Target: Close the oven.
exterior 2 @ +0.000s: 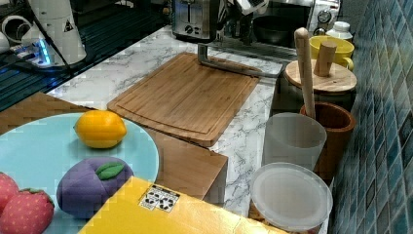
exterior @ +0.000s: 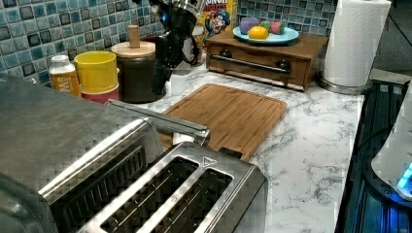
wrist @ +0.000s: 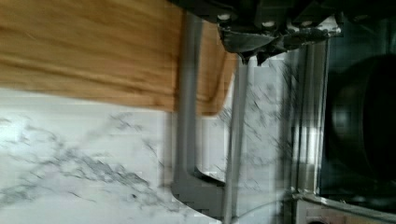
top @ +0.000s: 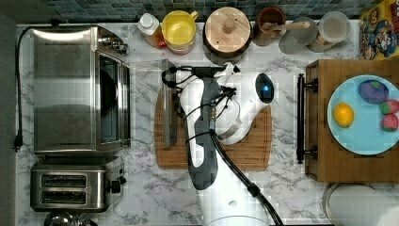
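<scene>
The oven (top: 70,89), a big steel box, stands at the top view's left with its glass door (top: 146,108) dropped flat toward the counter's middle. The door's metal bar handle (top: 169,108) lies over the edge of the wooden cutting board (top: 244,150). My gripper (top: 171,80) hangs higher up, beside the middle of that handle. In the left view the gripper (exterior: 158,85) is behind the handle (exterior: 160,119), in front of the dark canister. The wrist view has the gripper (wrist: 252,53) over the door, the handle (wrist: 187,116) beside it and the dark oven cavity (wrist: 359,116) behind.
A two-slot toaster (top: 75,188) stands beside the oven. Along the tiled wall are a bottle (top: 149,27), a yellow mug (top: 179,30), a lidded canister (top: 227,33) and a utensil holder (top: 269,23). A wooden drawer box (top: 324,165) carries a blue plate (top: 362,136) of toy fruit. A paper towel roll (exterior: 354,43) stands nearby.
</scene>
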Controlling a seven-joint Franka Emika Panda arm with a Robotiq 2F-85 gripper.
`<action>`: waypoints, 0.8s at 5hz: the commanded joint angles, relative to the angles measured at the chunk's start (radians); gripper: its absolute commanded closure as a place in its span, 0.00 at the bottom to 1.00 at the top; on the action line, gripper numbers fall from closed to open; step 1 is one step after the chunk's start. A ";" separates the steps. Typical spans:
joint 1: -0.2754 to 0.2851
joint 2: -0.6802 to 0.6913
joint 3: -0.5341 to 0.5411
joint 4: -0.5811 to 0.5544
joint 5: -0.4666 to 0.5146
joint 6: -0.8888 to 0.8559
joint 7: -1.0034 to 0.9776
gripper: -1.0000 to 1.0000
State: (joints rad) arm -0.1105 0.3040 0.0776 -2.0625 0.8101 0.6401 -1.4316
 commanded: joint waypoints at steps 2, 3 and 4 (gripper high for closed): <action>0.003 0.091 -0.052 0.098 -0.047 -0.003 0.065 1.00; -0.017 0.085 -0.041 0.117 0.022 -0.109 0.031 1.00; -0.004 0.085 -0.039 0.119 0.023 -0.129 0.035 1.00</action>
State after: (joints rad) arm -0.1415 0.4583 0.0013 -2.0605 0.8159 0.5093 -1.4277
